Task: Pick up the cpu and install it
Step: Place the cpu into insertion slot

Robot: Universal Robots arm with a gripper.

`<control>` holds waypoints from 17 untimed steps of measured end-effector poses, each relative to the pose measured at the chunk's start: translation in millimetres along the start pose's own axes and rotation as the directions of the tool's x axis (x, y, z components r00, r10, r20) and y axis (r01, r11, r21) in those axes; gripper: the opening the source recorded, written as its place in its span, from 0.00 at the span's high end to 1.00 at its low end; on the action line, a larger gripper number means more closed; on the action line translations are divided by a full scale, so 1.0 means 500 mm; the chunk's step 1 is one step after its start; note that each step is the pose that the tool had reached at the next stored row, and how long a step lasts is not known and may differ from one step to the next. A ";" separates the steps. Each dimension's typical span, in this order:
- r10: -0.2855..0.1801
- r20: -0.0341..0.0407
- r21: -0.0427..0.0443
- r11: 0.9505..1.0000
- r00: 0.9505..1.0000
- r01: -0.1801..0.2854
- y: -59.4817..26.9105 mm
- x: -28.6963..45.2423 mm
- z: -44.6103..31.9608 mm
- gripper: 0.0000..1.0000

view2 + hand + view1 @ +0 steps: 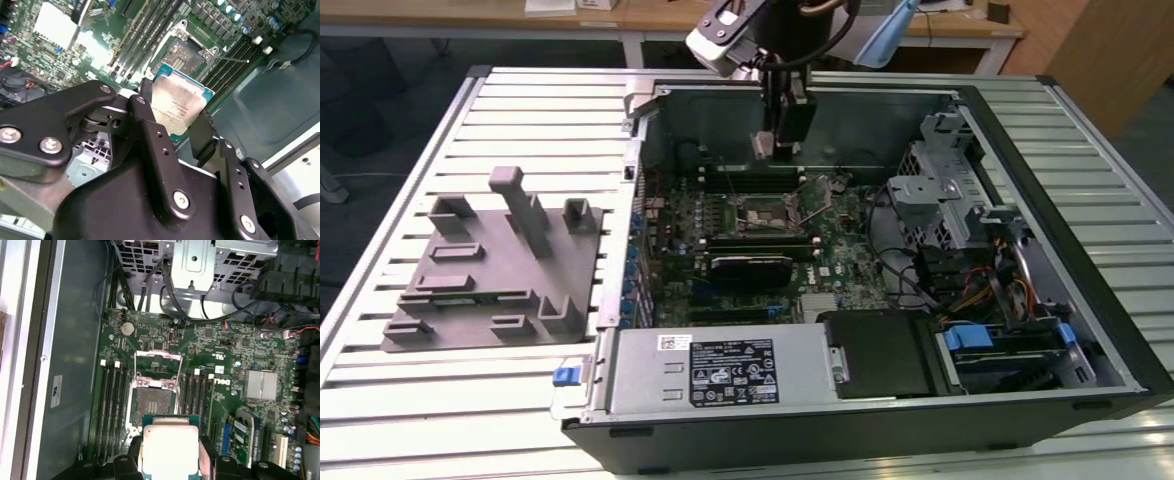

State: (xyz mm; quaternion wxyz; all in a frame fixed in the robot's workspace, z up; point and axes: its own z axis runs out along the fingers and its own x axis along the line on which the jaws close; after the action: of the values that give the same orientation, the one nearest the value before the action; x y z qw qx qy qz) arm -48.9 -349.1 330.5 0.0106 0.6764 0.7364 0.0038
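cpu (180, 102) held in gripper (176, 116), hovering near open socket (152, 402)

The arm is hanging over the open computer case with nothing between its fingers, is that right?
Not quite. The fingers are shut on the cpu, a small silver-topped square chip, as the second wrist view shows. The arm does hang over the open computer case.

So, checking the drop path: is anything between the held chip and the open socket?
Nothing. In the first wrist view the chip, held by the gripper, hangs above the socket with bare air between.
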 end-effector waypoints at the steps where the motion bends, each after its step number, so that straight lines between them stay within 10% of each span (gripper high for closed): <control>1: 0.001 0.000 0.000 1.000 1.000 -0.001 0.001 0.003 0.004 0.47; 17: 0.027 0.000 0.003 1.000 1.000 -0.027 0.009 0.022 0.062 0.47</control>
State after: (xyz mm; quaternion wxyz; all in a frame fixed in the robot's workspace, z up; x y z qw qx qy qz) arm -44.7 -337.9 299.6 0.0096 0.6862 0.7273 0.0027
